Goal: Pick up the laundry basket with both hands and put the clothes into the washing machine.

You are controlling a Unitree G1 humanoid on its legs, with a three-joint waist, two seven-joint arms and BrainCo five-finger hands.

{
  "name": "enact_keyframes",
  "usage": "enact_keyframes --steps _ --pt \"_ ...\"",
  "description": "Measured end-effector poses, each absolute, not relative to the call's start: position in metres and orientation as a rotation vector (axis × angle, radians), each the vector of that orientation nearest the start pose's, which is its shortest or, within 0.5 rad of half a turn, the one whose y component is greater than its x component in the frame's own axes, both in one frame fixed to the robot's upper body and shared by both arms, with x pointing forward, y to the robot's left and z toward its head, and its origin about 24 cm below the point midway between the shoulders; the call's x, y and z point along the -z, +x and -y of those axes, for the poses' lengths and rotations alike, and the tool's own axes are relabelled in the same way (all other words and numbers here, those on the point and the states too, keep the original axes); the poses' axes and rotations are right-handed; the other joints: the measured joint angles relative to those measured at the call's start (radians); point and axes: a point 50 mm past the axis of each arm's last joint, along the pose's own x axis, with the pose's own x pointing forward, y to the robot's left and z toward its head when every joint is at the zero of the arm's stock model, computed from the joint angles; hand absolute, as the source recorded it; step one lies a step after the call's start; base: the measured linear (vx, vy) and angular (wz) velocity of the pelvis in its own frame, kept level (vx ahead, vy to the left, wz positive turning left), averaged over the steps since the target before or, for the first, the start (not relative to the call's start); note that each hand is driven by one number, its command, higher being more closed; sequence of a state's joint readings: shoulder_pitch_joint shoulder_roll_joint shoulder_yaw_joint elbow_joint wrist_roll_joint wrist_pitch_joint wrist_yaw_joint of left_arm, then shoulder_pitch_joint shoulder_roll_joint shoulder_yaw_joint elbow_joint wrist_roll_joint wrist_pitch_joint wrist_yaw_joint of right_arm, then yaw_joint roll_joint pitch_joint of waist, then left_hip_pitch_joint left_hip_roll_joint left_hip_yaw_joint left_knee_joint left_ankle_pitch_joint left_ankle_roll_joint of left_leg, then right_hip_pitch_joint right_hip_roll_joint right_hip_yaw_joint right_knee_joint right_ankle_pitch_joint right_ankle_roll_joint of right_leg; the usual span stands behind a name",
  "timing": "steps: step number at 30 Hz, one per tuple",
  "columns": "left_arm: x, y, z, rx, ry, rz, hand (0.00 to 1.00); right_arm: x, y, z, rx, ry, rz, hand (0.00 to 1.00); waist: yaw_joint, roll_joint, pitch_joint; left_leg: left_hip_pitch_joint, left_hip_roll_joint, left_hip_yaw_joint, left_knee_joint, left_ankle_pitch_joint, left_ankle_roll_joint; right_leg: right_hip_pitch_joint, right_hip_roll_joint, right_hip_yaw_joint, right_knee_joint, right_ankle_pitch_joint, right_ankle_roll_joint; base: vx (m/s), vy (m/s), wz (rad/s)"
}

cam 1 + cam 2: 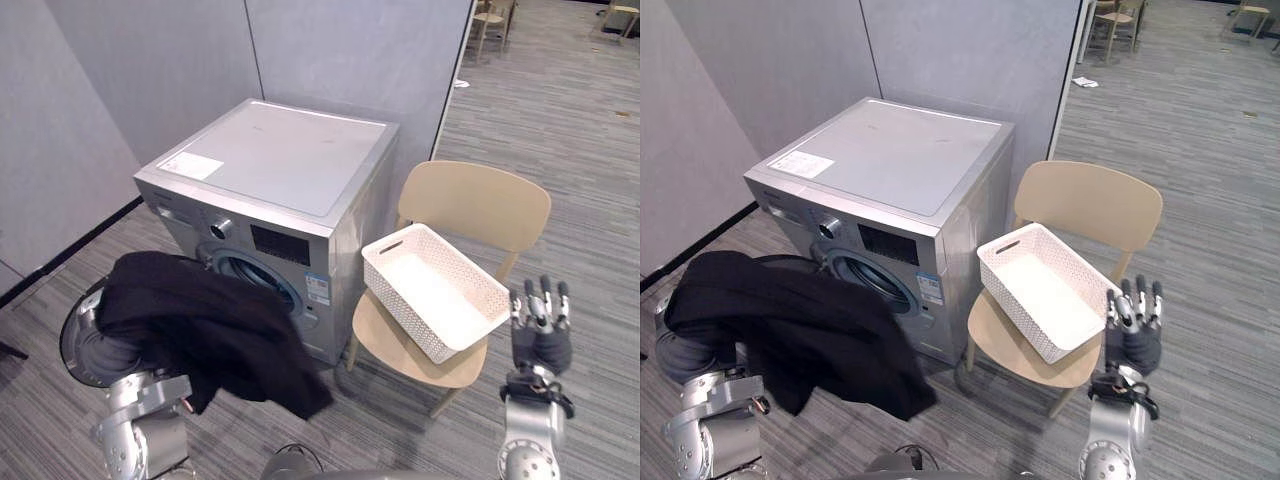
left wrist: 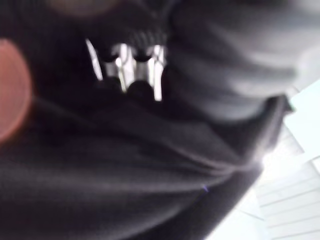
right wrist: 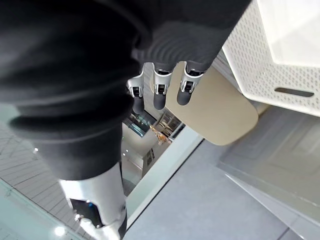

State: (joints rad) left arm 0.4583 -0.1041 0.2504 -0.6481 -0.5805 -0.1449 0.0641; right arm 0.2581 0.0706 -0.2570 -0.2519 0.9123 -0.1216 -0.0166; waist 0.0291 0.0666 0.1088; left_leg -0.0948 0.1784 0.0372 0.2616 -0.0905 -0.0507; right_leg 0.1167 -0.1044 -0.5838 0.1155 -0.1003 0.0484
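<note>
Basket (image 1: 398,305) near right robot hand (image 1: 541,335)

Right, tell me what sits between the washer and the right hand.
The chair, with the empty basket on its seat; both eye views show it. The right hand is raised beside it, fingers straight.

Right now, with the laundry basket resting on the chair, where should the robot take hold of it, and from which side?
Probably the slot handles in its short end walls, one hand from each end. The white laundry basket lies slantwise on the wooden chair, and the open right hand is beside its near end.
</note>
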Motion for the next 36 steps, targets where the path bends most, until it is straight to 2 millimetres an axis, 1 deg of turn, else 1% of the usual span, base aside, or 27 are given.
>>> enact_keyframes --steps 3,4,5,6,8,10,11,12,13,14,15,16,17,18,19,20,21,22,23,25,26,27,29,30,32,34,36 --pt "-0.105 0.142 -0.225 -0.433 -0.511 0.409 1.0 -0.053 0.199 0.217 0.344 0.908 0.266 0.0 0.016 -0.011 0.007 -0.007 0.01 0.027 0.071 -0.026 0.033 -0.02 -0.029 0.042 0.049 -0.018 -0.009 0.02 0.029 -0.35" --pt "-0.105 0.142 -0.226 -0.437 -0.522 0.412 1.0 -0.055 0.204 0.214 0.33 0.922 0.273 0.0 0.014 -0.023 0.013 -0.048 0.023 0.027 0.175 -0.055 0.078 -0.044 -0.062 0.059 0.095 -0.028 -0.012 0.0 0.078 -0.53" --pt "-0.105 0.142 -0.226 -0.439 -0.527 0.411 1.0 -0.055 0.206 0.212 0.323 0.929 0.276 0.0 0.015 -0.032 0.015 -0.064 0.034 0.025 0.218 -0.06 0.083 -0.06 -0.082 0.073 0.125 -0.038 -0.007 0.0 0.118 -0.57" --pt "-0.102 0.144 -0.225 -0.438 -0.535 0.401 1.0 -0.057 0.208 0.209 0.309 0.938 0.283 0.0 0.011 -0.049 0.018 -0.088 0.066 0.011 0.27 -0.063 0.079 -0.098 -0.125 0.1 0.188 -0.06 0.009 -0.03 0.166 -0.5" --pt "-0.097 0.147 -0.222 -0.437 -0.553 0.381 1.0 -0.061 0.213 0.207 0.292 0.932 0.285 0.0 -0.014 -0.066 0.021 -0.104 0.116 -0.035 0.27 -0.058 0.07 -0.163 -0.194 0.144 0.298 -0.097 0.043 -0.02 0.284 -0.33" --pt "-0.096 0.161 -0.211 -0.384 -0.601 0.373 1.0 -0.066 0.215 0.215 0.304 0.897 0.311 0.0 -0.026 -0.058 0.022 -0.099 0.169 -0.087 0.193 -0.014 -0.001 -0.251 -0.273 0.187 0.439 -0.142 0.107 0.03 0.432 -0.04" --pt "-0.096 0.165 -0.206 -0.363 -0.621 0.369 1.0 -0.067 0.215 0.216 0.309 0.891 0.312 0.0 -0.034 -0.053 0.02 -0.095 0.179 -0.085 0.164 0.005 -0.028 -0.258 -0.291 0.191 0.463 -0.147 0.124 0.08 0.672 0.27" --pt "-0.095 0.173 -0.195 -0.322 -0.662 0.355 1.0 -0.066 0.215 0.215 0.313 0.896 0.31 0.0 -0.045 -0.052 0.021 -0.073 0.179 -0.049 0.113 -0.052 -0.221 -0.265 -0.334 0.203 0.485 -0.14 0.164 0.09 0.606 0.32" --pt "-0.096 0.177 -0.193 -0.296 -0.665 0.353 1.0 -0.062 0.215 0.211 0.328 0.927 0.294 0.0 -0.04 -0.093 0.032 -0.078 0.137 -0.021 0.147 -0.059 -0.204 -0.262 -0.368 0.221 0.473 -0.127 0.179 0.08 0.59 0.28" --pt "-0.095 0.18 -0.184 -0.256 -0.686 0.335 1.0 -0.063 0.212 0.203 0.326 0.957 0.287 0.0 -0.037 -0.113 0.024 -0.132 0.117 0.0 0.221 -0.103 -0.188 -0.241 -0.38 0.218 0.387 -0.073 0.19 0.08 0.568 0.13" --pt "-0.097 0.184 -0.173 -0.2 -0.709 0.325 1.0 -0.07 0.211 0.199 0.304 0.963 0.31 0.0 -0.036 -0.103 0.025 -0.207 0.106 -0.011 0.342 -0.168 -0.16 -0.199 -0.38 0.185 0.286 0.005 0.2 0.07 0.586 0.14" --pt "-0.097 0.186 -0.166 -0.163 -0.719 0.316 1.0 -0.072 0.207 0.201 0.311 0.959 0.319 0.0 -0.036 -0.1 0.024 -0.236 0.092 -0.013 0.397 -0.198 -0.141 -0.173 -0.384 0.169 0.241 0.051 0.206 0.09 0.636 0.33" --pt "-0.095 0.193 -0.15 -0.09 -0.742 0.283 1.0 -0.076 0.201 0.205 0.323 0.943 0.342 0.0 -0.037 -0.101 0.023 -0.258 0.05 -0.004 0.462 -0.246 -0.094 -0.128 -0.411 0.164 0.17 0.141 0.207 0.11 0.635 0.25" --pt "-0.091 0.198 -0.138 -0.034 -0.752 0.253 1.0 -0.076 0.198 0.206 0.327 0.94 0.342 0.0 -0.029 -0.102 0.021 -0.246 0.013 0.048 0.483 -0.278 -0.05 -0.117 -0.445 0.181 0.109 0.255 0.153 0.11 0.633 -0.09" --pt "-0.09 0.198 -0.136 -0.026 -0.754 0.243 1.0 -0.075 0.199 0.204 0.323 0.943 0.331 0.0 -0.017 -0.092 0.02 -0.231 0.014 0.089 0.479 -0.287 -0.033 -0.126 -0.449 0.183 0.08 0.313 0.081 0.12 0.748 -0.95" --pt "-0.09 0.198 -0.136 -0.029 -0.754 0.243 1.0 -0.077 0.203 0.197 0.291 0.949 0.311 0.0 -0.014 -0.076 0.028 -0.187 0.015 0.151 0.445 -0.293 -0.001 -0.194 -0.436 0.181 0.223 0.246 0.085 0.08 0.594 -1.1" --pt "-0.089 0.199 -0.136 -0.026 -0.753 0.24 1.0 -0.075 0.203 0.195 0.287 0.951 0.299 0.0 -0.014 -0.064 0.034 -0.164 0.012 0.172 0.417 -0.286 0.01 -0.217 -0.413 0.18 0.299 0.191 0.114 0.09 0.701 -1.32" --pt "-0.085 0.199 -0.133 -0.012 -0.749 0.222 1.0 -0.072 0.2 0.195 0.294 0.948 0.288 0.0 -0.011 -0.057 0.033 -0.106 0.0 0.221 0.333 -0.264 0.031 -0.242 -0.343 0.171 0.432 0.069 0.16 0.04 0.333 -0.76" --pt "-0.084 0.2 -0.132 -0.009 -0.746 0.218 1.0 -0.072 0.199 0.196 0.295 0.947 0.288 0.0 -0.012 -0.06 0.031 -0.097 -0.007 0.227 0.314 -0.256 0.035 -0.245 -0.331 0.166 0.451 0.046 0.159 0.04 0.351 -0.83" --pt "-0.068 0.203 -0.123 0.009 -0.741 0.141 1.0 -0.067 0.192 0.198 0.303 0.937 0.277 0.0 -0.019 -0.072 0.024 -0.027 -0.078 0.27 0.165 -0.203 0.06 -0.247 -0.244 0.121 0.511 -0.113 0.119 0.03 0.215 -0.49" --pt "-0.064 0.204 -0.121 0.012 -0.739 0.115 1.0 -0.064 0.189 0.197 0.307 0.937 0.265 0.0 -0.023 -0.074 0.022 -0.016 -0.09 0.276 0.142 -0.193 0.065 -0.247 -0.218 0.124 0.508 -0.138 0.117 0.02 0.147 -0.22" --pt "-0.053 0.204 -0.116 0.02 -0.731 0.058 1.0 -0.059 0.184 0.198 0.323 0.936 0.242 0.0 -0.033 -0.072 0.025 0.0 -0.105 0.284 0.112 -0.181 0.069 -0.247 -0.173 0.14 0.489 -0.178 0.09 0.02 0.075 -0.01" --pt "-0.041 0.205 -0.114 0.019 -0.716 0.004 1.0 -0.055 0.179 0.199 0.329 0.938 0.225 0.0 -0.048 -0.067 0.047 -0.003 -0.118 0.286 0.129 -0.178 0.07 -0.263 -0.137 0.204 0.457 -0.214 0.025 0.01 -0.009 0.09" --pt "-0.038 0.208 -0.115 0.013 -0.7 -0.004 1.0 -0.055 0.179 0.197 0.309 0.936 0.221 0.0 -0.051 -0.072 0.079 -0.025 -0.114 0.283 0.18 -0.178 0.07 -0.271 -0.139 0.223 0.462 -0.221 0.019 -0.06 -0.087 -0.05" --pt "-0.041 0.216 -0.119 -0.005 -0.677 0.017 1.0 -0.058 0.183 0.191 0.253 0.936 0.212 0.0 -0.042 -0.077 0.105 -0.129 -0.074 0.281 0.3 -0.18 0.07 -0.334 -0.121 0.236 0.496 -0.219 0.007 -0.13 -0.124 -0.21" --pt "-0.053 0.234 -0.129 -0.046 -0.666 0.078 1.0 -0.073 0.192 0.181 0.165 0.957 0.252 0.0 -0.034 -0.085 0.177 -0.26 0.012 0.282 0.471 -0.184 0.065 -0.424 -0.089 0.236 0.581 -0.199 -0.027 -0.19 -0.142 -0.2" --pt "-0.057 0.247 -0.137 -0.098 -0.66 0.096 1.0 -0.088 0.193 0.177 0.112 0.966 0.306 0.0 -0.031 -0.093 0.202 -0.344 0.055 0.282 0.543 -0.199 0.046 -0.51 -0.079 0.237 0.65 -0.196 -0.035 -0.2 -0.107 -0.24"
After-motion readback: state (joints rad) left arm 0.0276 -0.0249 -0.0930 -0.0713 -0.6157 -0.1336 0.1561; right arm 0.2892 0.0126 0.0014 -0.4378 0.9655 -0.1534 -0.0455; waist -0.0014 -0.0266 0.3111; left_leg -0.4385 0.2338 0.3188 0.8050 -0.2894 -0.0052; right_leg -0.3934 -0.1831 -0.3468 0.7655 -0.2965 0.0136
